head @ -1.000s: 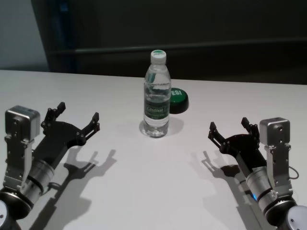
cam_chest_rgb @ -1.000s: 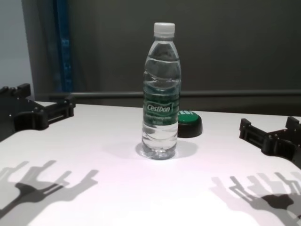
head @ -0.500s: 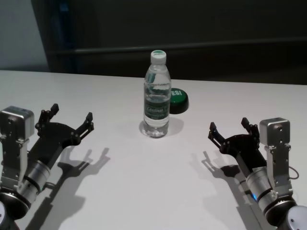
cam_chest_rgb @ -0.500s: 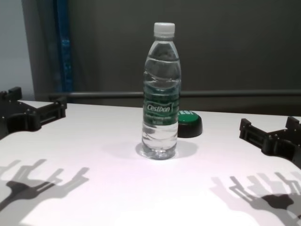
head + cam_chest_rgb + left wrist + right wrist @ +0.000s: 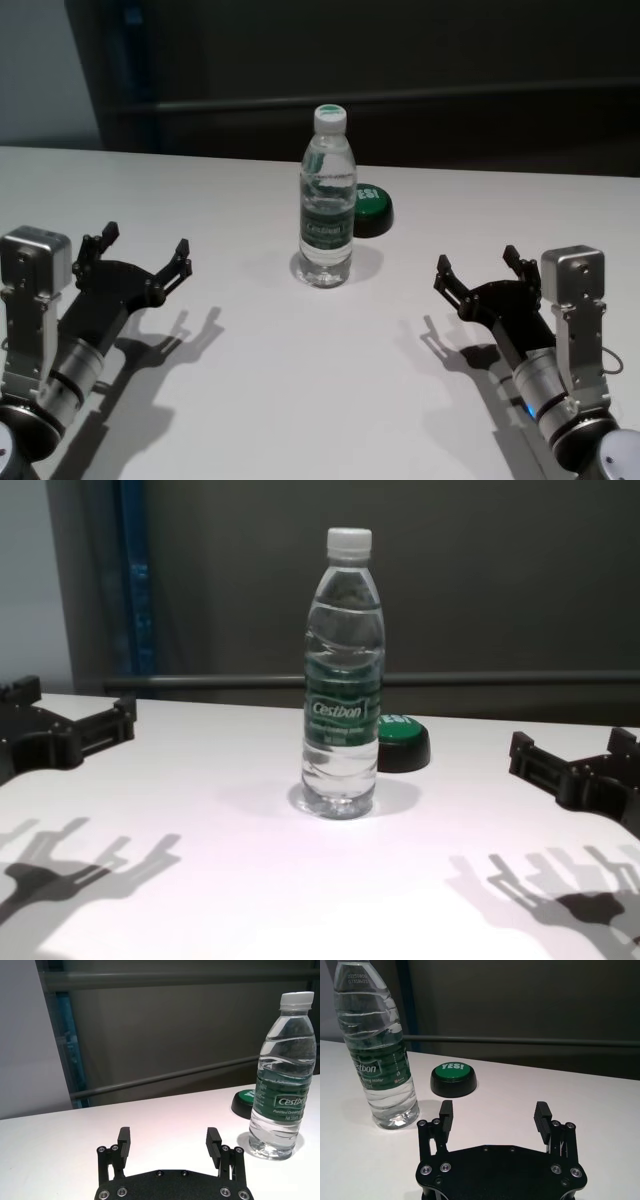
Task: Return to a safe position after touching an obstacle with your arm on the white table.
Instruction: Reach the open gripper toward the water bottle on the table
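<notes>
The obstacle, a clear water bottle (image 5: 327, 200) with a white cap and green Cestbon label, stands upright mid-table on the white table (image 5: 300, 380). It also shows in the chest view (image 5: 343, 680), the left wrist view (image 5: 281, 1080) and the right wrist view (image 5: 377, 1055). My left gripper (image 5: 143, 252) is open and empty, low at the left, well apart from the bottle; it shows in the left wrist view (image 5: 168, 1144) and chest view (image 5: 75, 715). My right gripper (image 5: 478, 270) is open and empty at the right, also seen in the right wrist view (image 5: 494, 1115) and chest view (image 5: 570, 752).
A low black disc with a green "YES!" top (image 5: 370, 208) sits just behind and right of the bottle, also in the right wrist view (image 5: 453, 1079). A dark wall with a rail (image 5: 500, 678) runs behind the table's far edge.
My left gripper has drawn back to the left and nearer to me, away from the bottle. The bottle, the disc and my right arm have not moved.
</notes>
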